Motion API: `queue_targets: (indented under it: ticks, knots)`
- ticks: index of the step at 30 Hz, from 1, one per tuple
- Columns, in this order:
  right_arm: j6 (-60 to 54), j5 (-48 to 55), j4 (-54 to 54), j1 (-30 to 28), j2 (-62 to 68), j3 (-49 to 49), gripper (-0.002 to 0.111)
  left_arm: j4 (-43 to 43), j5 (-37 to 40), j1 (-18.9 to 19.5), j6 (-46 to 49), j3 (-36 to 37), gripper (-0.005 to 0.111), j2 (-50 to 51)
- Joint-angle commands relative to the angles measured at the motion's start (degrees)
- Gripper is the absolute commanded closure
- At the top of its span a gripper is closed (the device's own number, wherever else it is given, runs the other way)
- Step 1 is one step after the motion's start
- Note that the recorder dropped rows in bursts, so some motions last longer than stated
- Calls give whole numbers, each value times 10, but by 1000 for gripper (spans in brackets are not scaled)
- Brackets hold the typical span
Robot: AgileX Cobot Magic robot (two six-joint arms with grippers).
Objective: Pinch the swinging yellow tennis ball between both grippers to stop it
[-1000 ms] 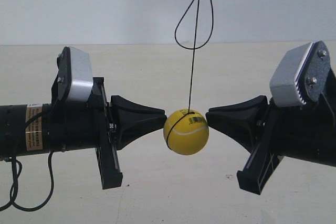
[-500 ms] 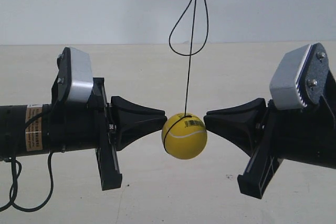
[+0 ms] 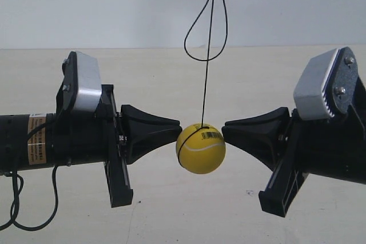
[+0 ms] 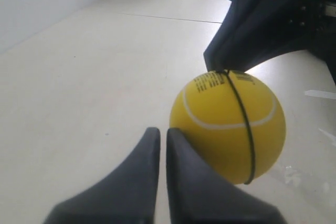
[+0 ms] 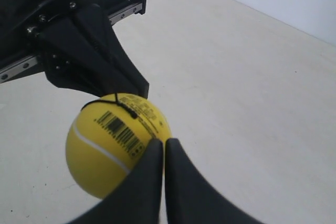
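Observation:
The yellow tennis ball (image 3: 201, 148) hangs on a thin black looped cord (image 3: 207, 50) between the two gripper tips. The arm at the exterior view's left carries the left gripper (image 3: 178, 131), whose pointed jaws are shut and touch the ball's side. From the exterior view's right, the right gripper (image 3: 224, 127) is also shut, its tip against the barcode sticker side. In the left wrist view the shut left gripper (image 4: 159, 130) meets the ball (image 4: 228, 124). The right wrist view has the shut right gripper (image 5: 161, 141) pressed to the ball (image 5: 105, 145).
A pale table (image 3: 171, 210) lies below, with a white wall (image 3: 114, 4) behind. A black cable (image 3: 17, 210) loops under the arm at the exterior view's left. Silver-grey box modules (image 3: 86, 84) (image 3: 317, 87) sit on top of both arms.
Since one second ago the ball and the right gripper's tip shifted slightly toward the left gripper, closing the gap. Over the last half second nothing has visibly moved.

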Motion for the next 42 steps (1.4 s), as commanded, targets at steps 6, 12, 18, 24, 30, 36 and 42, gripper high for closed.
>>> queue_targets:
  ticks: [6,12,18,24,30,36,42]
  knots:
    - [-9,12,-1,1,-5,-2,108,-15,-2,-1,-1,1,102,0]
    - [-20,49,23,1,-5,-2,108,-75,43,-1,6,1,102,-3]
    - [-44,91,71,1,-8,-2,108,-91,57,-1,15,9,102,-20]
    - [-42,94,71,1,-45,6,108,-90,38,-1,24,20,102,-27]
    - [-26,89,70,1,-64,31,108,-31,-24,-1,17,20,102,-14]
    - [-27,20,61,1,-64,52,108,-26,-61,-1,19,14,102,26]
    - [-21,8,46,1,-64,55,108,-24,-81,-1,19,9,102,50]
